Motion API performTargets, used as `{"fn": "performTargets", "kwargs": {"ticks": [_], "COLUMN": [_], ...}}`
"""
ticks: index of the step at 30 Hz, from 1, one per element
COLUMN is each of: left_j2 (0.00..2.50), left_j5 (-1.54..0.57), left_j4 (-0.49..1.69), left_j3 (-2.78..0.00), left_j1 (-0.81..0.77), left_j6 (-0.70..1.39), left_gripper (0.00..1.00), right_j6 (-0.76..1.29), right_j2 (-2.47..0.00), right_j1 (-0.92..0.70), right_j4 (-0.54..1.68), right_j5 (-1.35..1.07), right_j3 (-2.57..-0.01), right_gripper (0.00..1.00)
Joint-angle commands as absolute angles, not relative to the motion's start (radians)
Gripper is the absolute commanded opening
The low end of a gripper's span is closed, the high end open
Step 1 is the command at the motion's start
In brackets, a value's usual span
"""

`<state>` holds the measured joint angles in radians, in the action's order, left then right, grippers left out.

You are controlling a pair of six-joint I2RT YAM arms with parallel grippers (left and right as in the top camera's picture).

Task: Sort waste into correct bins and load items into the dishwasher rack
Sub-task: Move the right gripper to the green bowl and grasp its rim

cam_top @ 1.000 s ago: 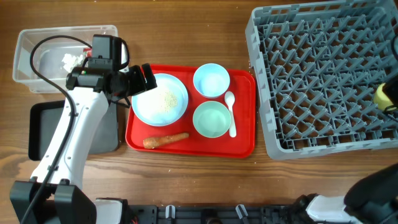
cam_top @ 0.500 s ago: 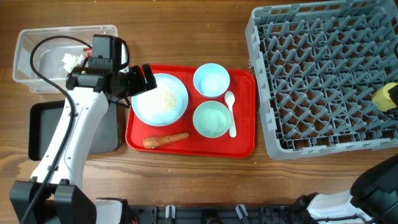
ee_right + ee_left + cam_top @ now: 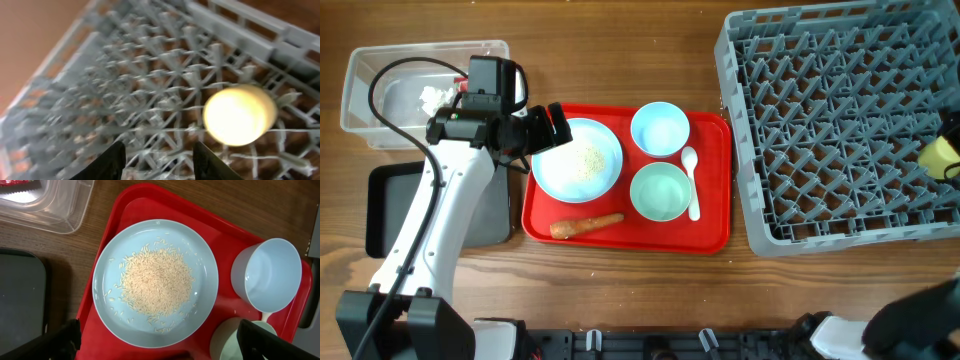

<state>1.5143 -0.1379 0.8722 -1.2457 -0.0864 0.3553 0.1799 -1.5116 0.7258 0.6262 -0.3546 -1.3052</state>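
My left gripper (image 3: 160, 350) is open and empty, its fingers well above the left rim of the pale blue plate (image 3: 156, 282); it also shows in the overhead view (image 3: 552, 125). The plate holds loose rice grains (image 3: 157, 282). The blue bowl (image 3: 660, 128), green bowl (image 3: 660, 192), white spoon (image 3: 691, 182) and carrot stick (image 3: 585, 225) lie on the red tray. The clear tub (image 3: 365, 75) holds the tissue wad (image 3: 438, 95) and the red wrapper (image 3: 17, 182). My right gripper (image 3: 157, 162) is open and empty above the grey rack (image 3: 840, 120), close to the yellow-green cup (image 3: 240, 115).
The black tray (image 3: 382, 205) lies front left, partly under my left arm. The red serving tray (image 3: 715, 235) sits between the bins and the rack. The cup (image 3: 940, 155) sits at the rack's right edge.
The right arm's dark body at the bottom right edge has shifted and shrunk in view. The cup stays in the rack. The left arm has not moved.
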Motion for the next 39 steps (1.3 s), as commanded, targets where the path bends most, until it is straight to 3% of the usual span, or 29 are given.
{"fn": "performTargets", "kwargs": {"ticks": [1, 8, 10, 18, 31, 35, 39], "left_j2": [1.498, 1.498, 1.498, 1.5, 1.5, 1.5, 1.5], "left_j5": [-0.125, -0.125, -0.124, -0.084, -0.084, -0.084, -0.084], "left_j4": [0.873, 0.881, 0.907, 0.952, 0.952, 0.952, 0.952], "left_j3": [-1.253, -1.253, -1.253, -1.253, -1.253, -1.253, -1.253], "left_j1": [-0.081, -0.081, -0.081, -0.081, -0.081, -0.081, -0.081], "left_j6": [0.34, 0.343, 0.344, 0.345, 0.347, 0.347, 0.347], "left_gripper": [1.0, 1.0, 1.0, 1.0, 1.0, 1.0, 1.0], "right_j6": [0.075, -0.023, -0.023, 0.073, 0.197, 0.236, 0.273], "right_j2": [-1.434, -1.415, -1.415, -1.451, -1.826, -1.917, -1.936], "right_j1": [0.644, 0.308, 0.115, -0.272, -0.487, -0.5, -0.5], "right_j4": [0.707, 0.832, 0.846, 0.93, 1.002, 0.972, 0.952], "right_j5": [-0.475, -0.468, -0.41, -0.215, -0.207, -0.196, -0.119], "right_j3": [-1.318, -1.318, -1.318, -1.318, -1.316, -1.316, -1.316], "right_gripper": [0.48, 0.55, 0.56, 0.6, 0.4, 0.22, 0.17]}}
